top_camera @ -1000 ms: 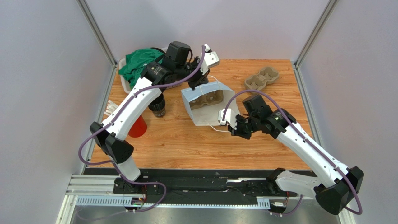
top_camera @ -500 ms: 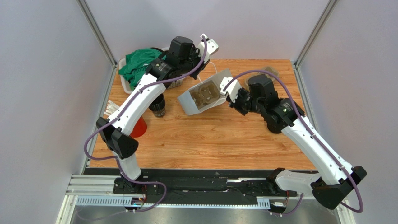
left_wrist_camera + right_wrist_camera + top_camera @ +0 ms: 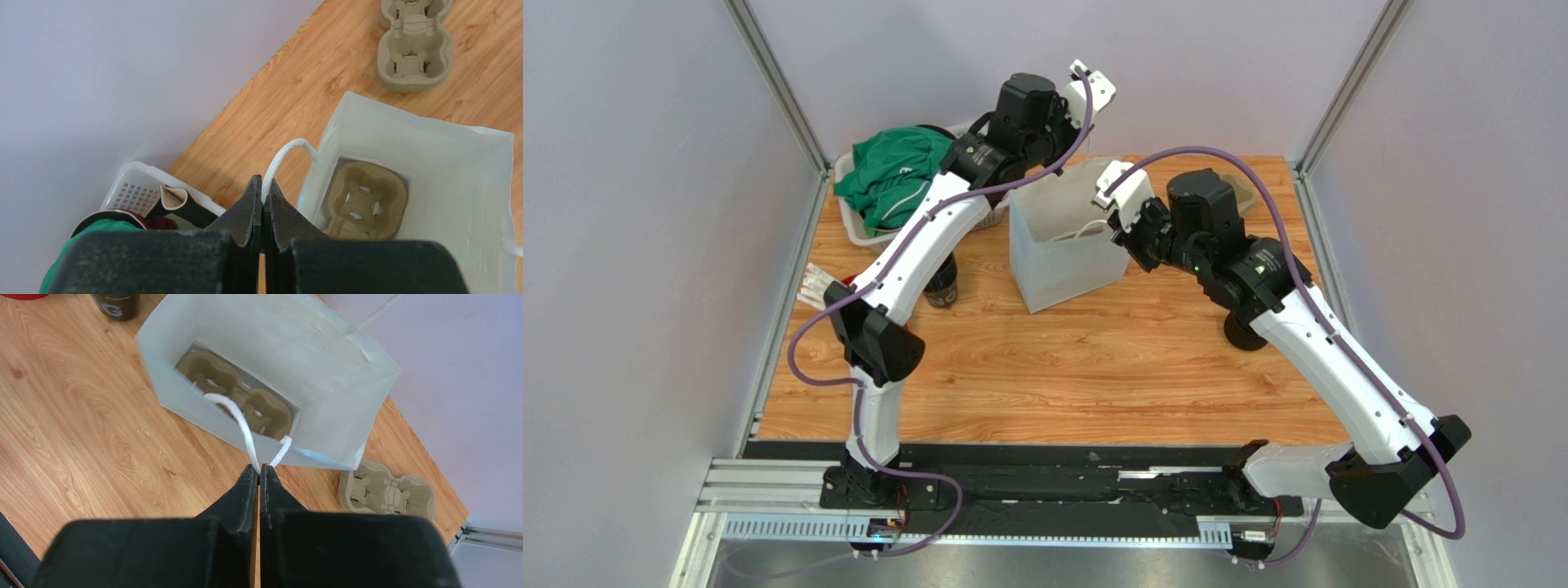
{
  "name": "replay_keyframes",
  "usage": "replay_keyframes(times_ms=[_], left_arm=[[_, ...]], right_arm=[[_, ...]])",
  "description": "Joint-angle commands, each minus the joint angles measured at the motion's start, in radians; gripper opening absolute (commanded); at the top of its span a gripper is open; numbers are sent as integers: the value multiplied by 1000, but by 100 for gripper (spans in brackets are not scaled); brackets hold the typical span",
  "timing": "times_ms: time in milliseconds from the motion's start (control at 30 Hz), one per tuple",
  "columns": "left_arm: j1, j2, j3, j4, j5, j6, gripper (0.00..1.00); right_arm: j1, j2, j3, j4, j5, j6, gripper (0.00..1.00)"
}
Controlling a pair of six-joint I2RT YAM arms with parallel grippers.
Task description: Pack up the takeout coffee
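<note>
The takeout coffee (image 3: pixel 943 286), a small black cup, stands on the table left of the bag, partly behind my left arm; its lower part shows at the top edge (image 3: pixel 116 302) of the right wrist view. A white paper bag (image 3: pixel 1059 255) stands upright with its mouth open and a cardboard cup carrier (image 3: pixel 366 196) (image 3: pixel 236 387) on its bottom. My left gripper (image 3: pixel 1059 159) (image 3: pixel 263 184) is shut on the bag's far cord handle (image 3: pixel 287 150). My right gripper (image 3: pixel 1125 232) (image 3: pixel 258 470) is shut on the near cord handle (image 3: pixel 242 425).
A second cup carrier (image 3: pixel 415 43) (image 3: pixel 387 490) lies on the table right of the bag. A white basket (image 3: pixel 852 218) with green cloth (image 3: pixel 891 172) sits at the back left. A squat black round piece (image 3: pixel 1247 333) lies under my right arm. White sticks stand in a red cup at the left edge.
The bag lay on its side with its mouth toward the camera; both grippers have raised it by its handles and stood it upright, farther back. Both arms reached farther from their bases.
</note>
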Motion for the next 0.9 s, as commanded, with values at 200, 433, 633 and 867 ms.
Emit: replay_keyframes(times_ms=[200,433,633,867], left_arm=[[0,82,89,126,-82,46,4],[-1,96,89,186,-146,63,4],[-1,120,92,230,-180,101,4],[-1,172,117,276,-232,121,5]], right_arm=[[19,53,42,137,88,46,0],[19,98,78,178,133,58,1],[19,101,64,200,156,52,17],[19,101,79,193,160,56,34]])
